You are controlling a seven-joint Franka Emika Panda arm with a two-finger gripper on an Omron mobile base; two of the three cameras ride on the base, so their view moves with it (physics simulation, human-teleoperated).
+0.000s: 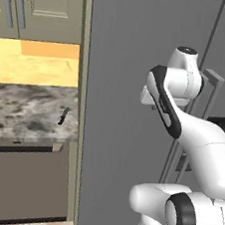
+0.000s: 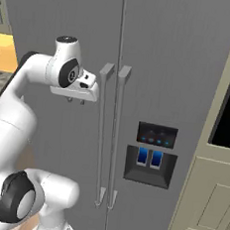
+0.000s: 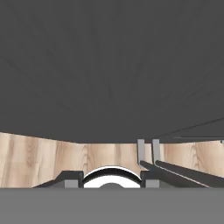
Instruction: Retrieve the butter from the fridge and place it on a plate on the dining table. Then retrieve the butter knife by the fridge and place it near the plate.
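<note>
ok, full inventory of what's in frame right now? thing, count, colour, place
fridge: 1, dark grey, both doors shut, straight ahead of the arm
bar handles: 2, grey, upright at the door seam
dispenser panel: 1, black with blue lights, right door
butter knife: 1, near black, on the counter left of the fridge
marbled counter: 1, grey-brown, left of the fridge
cabinets: olive-green, above and below the counter and right of the fridge
floor: pale wood, below the fridge
arm: 1, white with dark joints
gripper: 1, pointing down beside the left handle, empty; open or shut unclear
</note>
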